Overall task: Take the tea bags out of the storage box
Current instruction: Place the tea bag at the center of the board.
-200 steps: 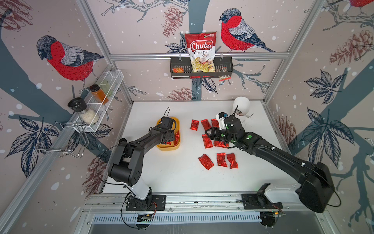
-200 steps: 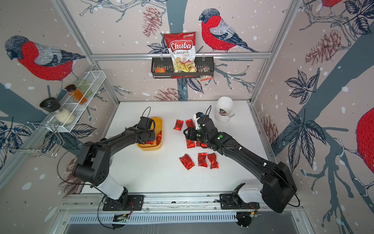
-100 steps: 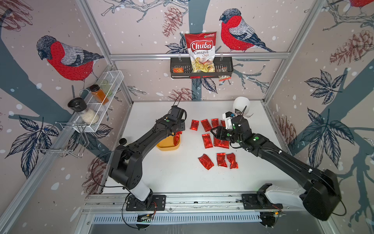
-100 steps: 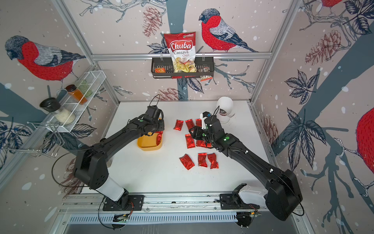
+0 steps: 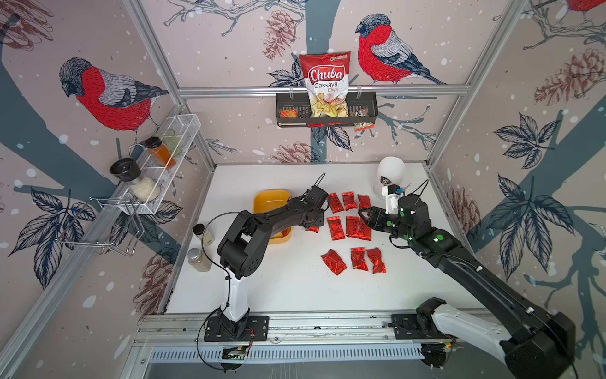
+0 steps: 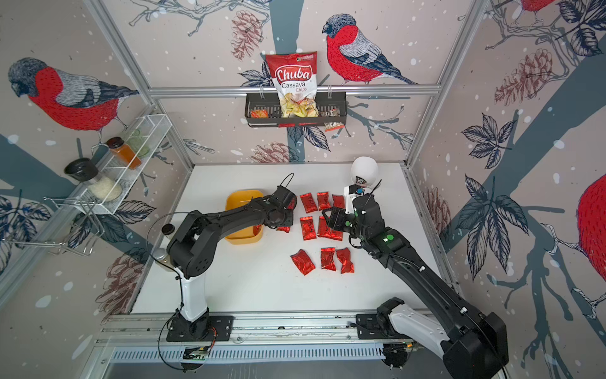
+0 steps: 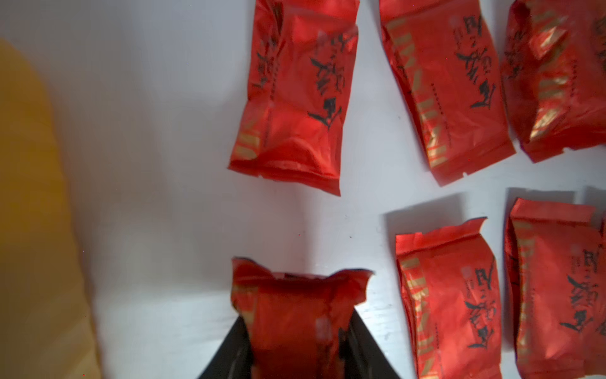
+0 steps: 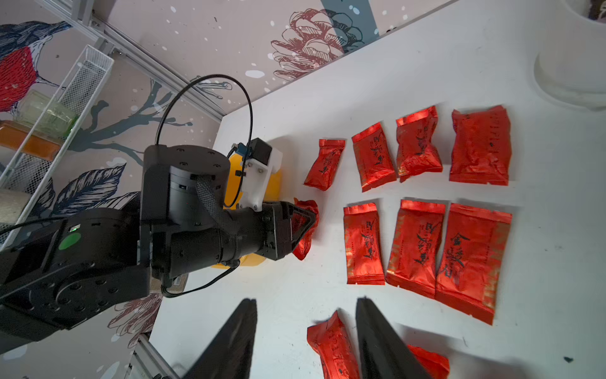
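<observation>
On the white tabletop (image 5: 295, 288): a storage box (image 5: 272, 200) stands left of centre. It is a shallow, lidless, mustard-yellow plastic tray with rounded corners.
Tea bag layout: the tea bags (image 5: 336, 228), small shiny red foil sachets with crimped ends and dark print, lie flat on the table to the right of the storage box. They are set in three rows, all outside the box.
Back row (image 5: 349, 200): three sachets show in both top views. The right wrist view shows four in this row.
Middle row (image 6: 308, 228): three sachets lie side by side, and the two on the right touch.
Front row (image 5: 359, 258): three sachets lie apart from the middle row, and the leftmost is tilted.
Storage box contents: bare yellow floor shows at the far end. A red patch (image 6: 257, 228) shows at the near end under the left arm, too hidden to identify.
Left gripper (image 7: 295, 331): clamped on the held tea bag (image 7: 296, 305). The black fingers (image 7: 357, 341) press on its two sides, and its crimped end sticks out past the fingertips.
Held tea bag position: outside the storage box, just beside its right wall, at the left end of the middle row. Contact with the table cannot be told.
Right gripper (image 8: 305, 300): the jaws stand apart and grip nothing. It hangs over the right side of the sachet group.
Other items: a white rounded vessel (image 5: 392, 172) stands at the back right, and two small jars (image 5: 200, 249) stand at the left table edge.
</observation>
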